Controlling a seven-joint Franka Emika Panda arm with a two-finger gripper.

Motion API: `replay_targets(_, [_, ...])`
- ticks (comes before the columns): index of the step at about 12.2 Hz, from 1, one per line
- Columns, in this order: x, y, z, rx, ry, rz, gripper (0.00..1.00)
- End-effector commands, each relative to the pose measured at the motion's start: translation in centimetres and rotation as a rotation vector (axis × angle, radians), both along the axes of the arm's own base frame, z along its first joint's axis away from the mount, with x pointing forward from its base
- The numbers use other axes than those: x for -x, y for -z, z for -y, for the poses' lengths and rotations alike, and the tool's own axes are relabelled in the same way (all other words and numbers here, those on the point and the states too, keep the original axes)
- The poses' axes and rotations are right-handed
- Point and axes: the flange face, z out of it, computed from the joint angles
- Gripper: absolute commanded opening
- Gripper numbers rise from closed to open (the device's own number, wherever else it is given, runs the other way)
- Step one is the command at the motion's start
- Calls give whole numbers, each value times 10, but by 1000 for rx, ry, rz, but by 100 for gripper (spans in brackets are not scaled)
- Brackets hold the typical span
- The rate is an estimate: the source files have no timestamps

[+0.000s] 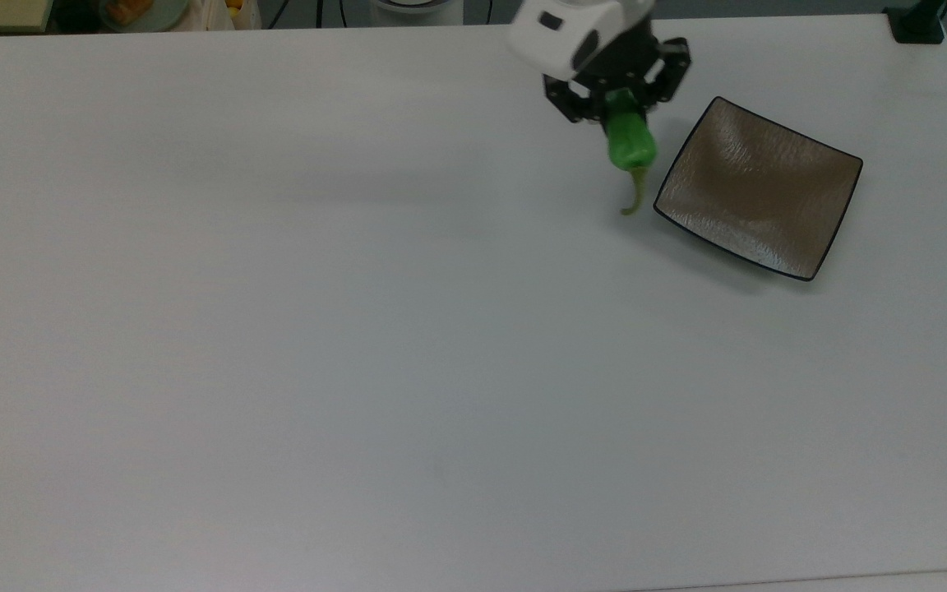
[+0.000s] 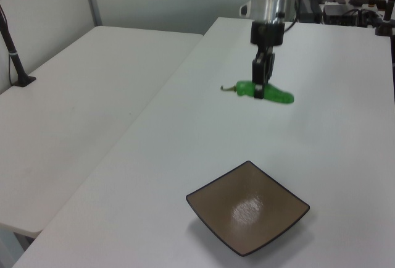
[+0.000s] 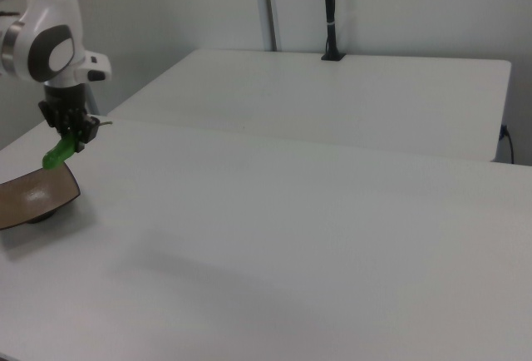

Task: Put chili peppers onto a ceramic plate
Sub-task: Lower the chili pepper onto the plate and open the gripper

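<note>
Black gripper (image 1: 620, 97) is clamped on the green chili pepper (image 1: 630, 146), carrying it clear of the white table (image 1: 358, 329). Pick looks done; placing is left. Ceramic plate (image 1: 757, 189) is empty, near at the gripper's 4 o'clock in the top view, with the stem tip just beside its rim.

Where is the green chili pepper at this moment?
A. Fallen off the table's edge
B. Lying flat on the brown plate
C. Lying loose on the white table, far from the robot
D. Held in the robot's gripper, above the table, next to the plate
D. The gripper is shut on the chili pepper, which hangs above the table just off the top view's left edge of the ceramic plate, which holds nothing.
</note>
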Motion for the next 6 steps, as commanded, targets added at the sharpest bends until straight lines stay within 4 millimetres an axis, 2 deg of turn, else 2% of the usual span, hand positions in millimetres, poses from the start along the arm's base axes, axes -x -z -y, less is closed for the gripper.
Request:
replay_targets(1, [14,29,-66,35,38,34,9])
replay_targets(4, [30,50,-114,41,77,49,11])
replay_targets(6, [32,60,-130,43,121,75,13])
